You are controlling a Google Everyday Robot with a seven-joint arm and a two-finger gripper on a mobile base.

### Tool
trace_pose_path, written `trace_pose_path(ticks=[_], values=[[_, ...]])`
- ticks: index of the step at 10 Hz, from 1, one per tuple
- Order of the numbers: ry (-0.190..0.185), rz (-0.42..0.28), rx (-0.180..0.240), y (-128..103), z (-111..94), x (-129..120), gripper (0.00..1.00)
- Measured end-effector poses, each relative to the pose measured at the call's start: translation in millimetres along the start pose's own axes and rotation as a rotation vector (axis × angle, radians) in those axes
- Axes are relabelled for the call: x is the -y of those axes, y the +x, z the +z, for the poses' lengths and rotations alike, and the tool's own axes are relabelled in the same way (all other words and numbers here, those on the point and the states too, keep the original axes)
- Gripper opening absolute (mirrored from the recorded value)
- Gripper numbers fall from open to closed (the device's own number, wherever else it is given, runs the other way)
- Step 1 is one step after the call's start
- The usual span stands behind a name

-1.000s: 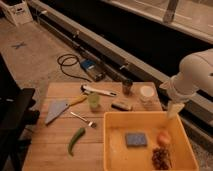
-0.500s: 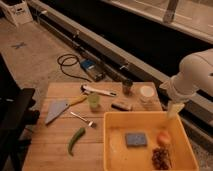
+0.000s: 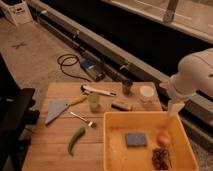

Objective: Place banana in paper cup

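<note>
Single camera, high, near, angled down over table (image 3: 46, 146); claw (image 3: 173, 109) frame right.

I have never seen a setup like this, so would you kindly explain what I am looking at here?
This is one camera looking down at a wooden table. The white arm at the picture's right belongs to a mobile robot; its gripper hangs above the back edge of the yellow tray, near the white paper cup. It appears to hold nothing. The slim, yellow banana lies on the table left of the green cup. A green pepper and a dark jar are there too; the tray holds a blue sponge.
</note>
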Motion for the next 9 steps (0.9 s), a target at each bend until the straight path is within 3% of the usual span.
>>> trace_pose_path(ticks=[2, 5, 6, 9], values=[[0.018, -0.108, -0.026, -33, -5, 12, 0.8], [0.023, -0.285, -0.005, -110, -2, 20, 0.8], [0.028, -0.315, -0.001, -123, -3, 19, 0.8], [0.028, -0.321, -0.002, -124, -3, 18, 0.8]])
